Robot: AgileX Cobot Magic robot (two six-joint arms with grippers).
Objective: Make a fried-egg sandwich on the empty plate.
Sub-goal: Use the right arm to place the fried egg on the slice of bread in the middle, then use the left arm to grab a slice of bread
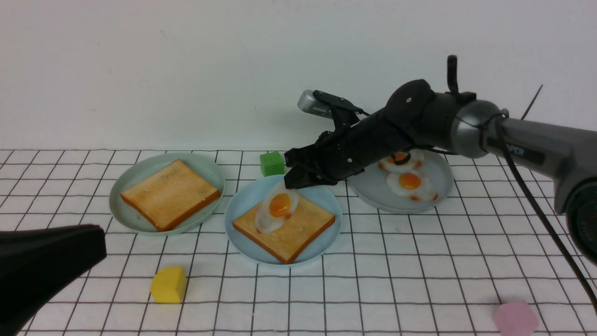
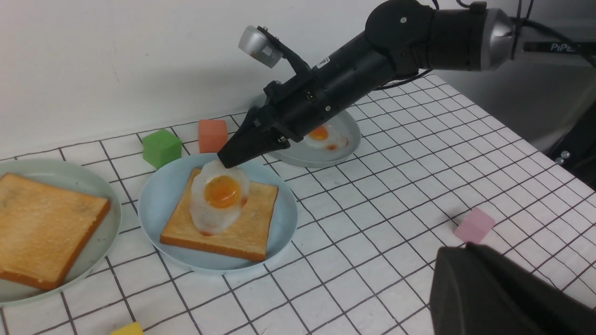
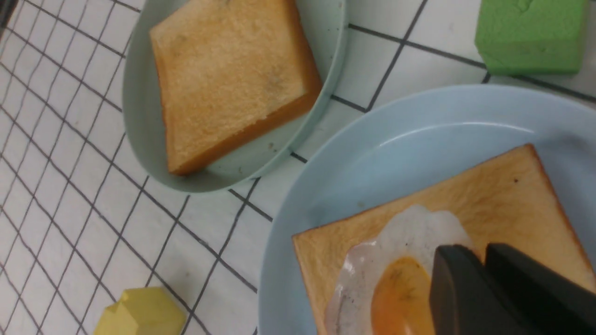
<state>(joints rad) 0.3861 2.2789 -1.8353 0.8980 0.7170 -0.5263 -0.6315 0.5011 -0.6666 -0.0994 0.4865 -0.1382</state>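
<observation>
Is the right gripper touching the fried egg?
Touching. The left wrist view shows the right gripper pinching the fried egg by its edge.

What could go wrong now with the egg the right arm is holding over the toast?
1. The right gripper pinches the egg by one edge only, so it hangs tilted. On release it may flop off-centre, toward the left side of the toast.
2. The glossy egg may cling to the gripper and get pulled off the toast when the gripper backs away.
3. The gripper is close to the toast, so pressing lower could shove it across the blue plate.
</observation>
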